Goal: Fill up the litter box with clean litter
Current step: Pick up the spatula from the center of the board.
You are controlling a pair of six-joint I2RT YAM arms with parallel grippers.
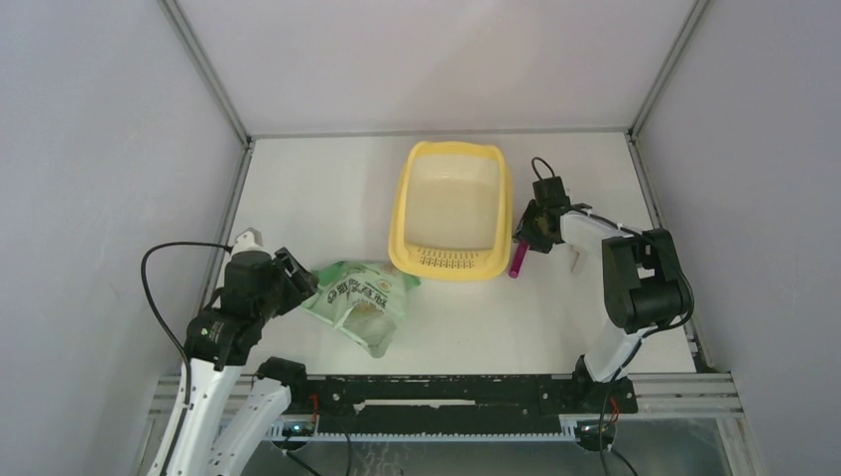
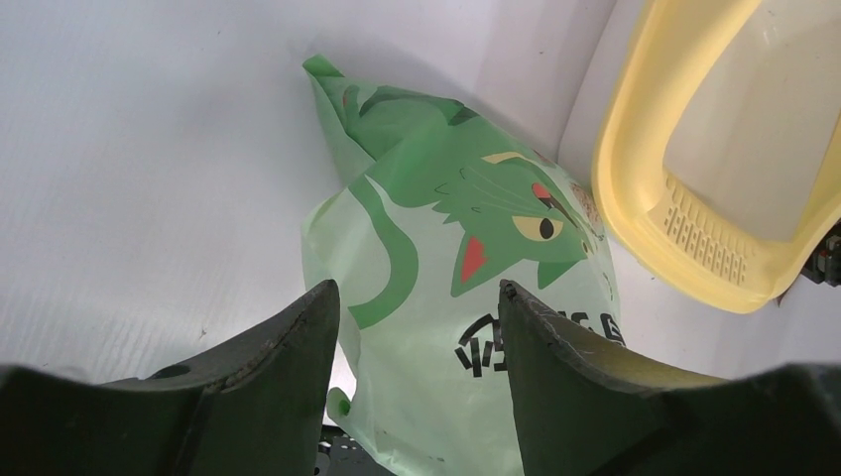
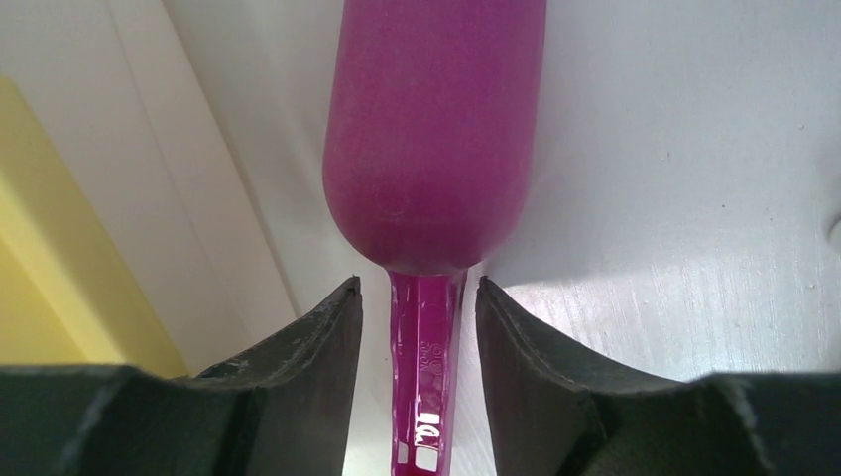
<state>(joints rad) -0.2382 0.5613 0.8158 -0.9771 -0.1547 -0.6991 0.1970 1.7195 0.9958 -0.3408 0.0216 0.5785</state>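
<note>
The yellow litter box (image 1: 402,213) stands mid-table, its pale floor bare and its grille ledge (image 2: 706,243) at the near end. A light green printed bag (image 1: 359,288) lies left of it, with a speckled tan patch of clean litter (image 2: 588,210) showing at its mouth. My left gripper (image 2: 417,293) is open, and its fingers hover well above the bag's left end. My right gripper (image 3: 419,286) is open just right of the box. The handle of a magenta scoop (image 3: 431,149) lies between its fingers, with a gap on each side.
The scoop (image 1: 518,260) lies on the white tabletop against the box's right near corner. Grey enclosure walls and aluminium frame posts (image 1: 213,74) ring the table. The black rail (image 1: 446,392) with the arm bases runs along the near edge.
</note>
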